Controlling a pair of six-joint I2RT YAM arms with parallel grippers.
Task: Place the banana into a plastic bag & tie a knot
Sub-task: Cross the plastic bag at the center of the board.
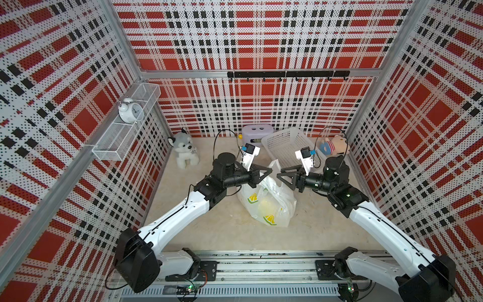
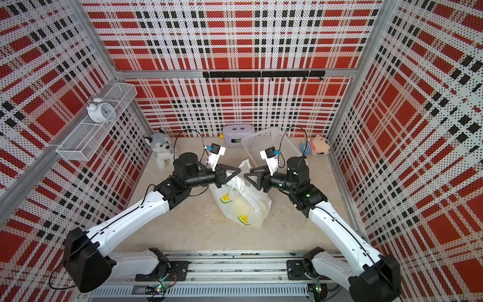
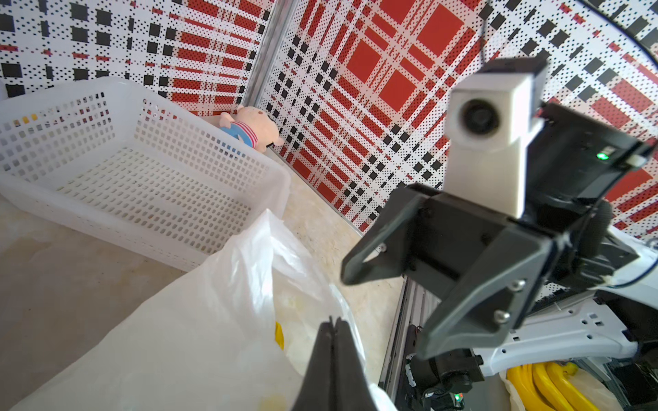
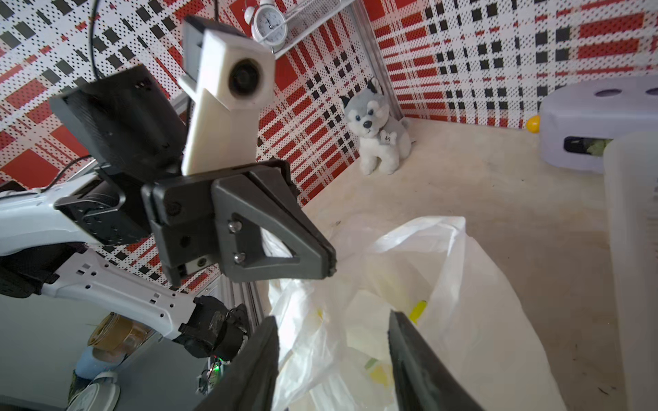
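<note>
The plastic bag (image 1: 269, 201) (image 2: 241, 202) is held up by its top mid-floor, white with lemon prints. Through its film the banana (image 1: 266, 207) (image 2: 239, 206) shows only as a dim yellow shape. One handle strip (image 1: 274, 165) stands up at the bag's far end; no knot is in view. My left gripper (image 1: 270, 170) (image 3: 334, 322) holds the bag's top edge, shut, with thin film between its fingers. Facing it tip to tip, my right gripper (image 1: 278, 175) (image 4: 331, 318) is open above the loose bag mouth (image 4: 409, 256), holding nothing.
A white mesh basket (image 1: 287, 146) stands just behind the bag. A husky plush (image 1: 184, 150) sits back left, a bear plush (image 1: 337, 146) back right, and a lilac box (image 1: 256, 133) with a small yellow ball (image 1: 239, 136) at the back wall. A wire shelf (image 1: 117, 146) holds an alarm clock (image 1: 130, 109).
</note>
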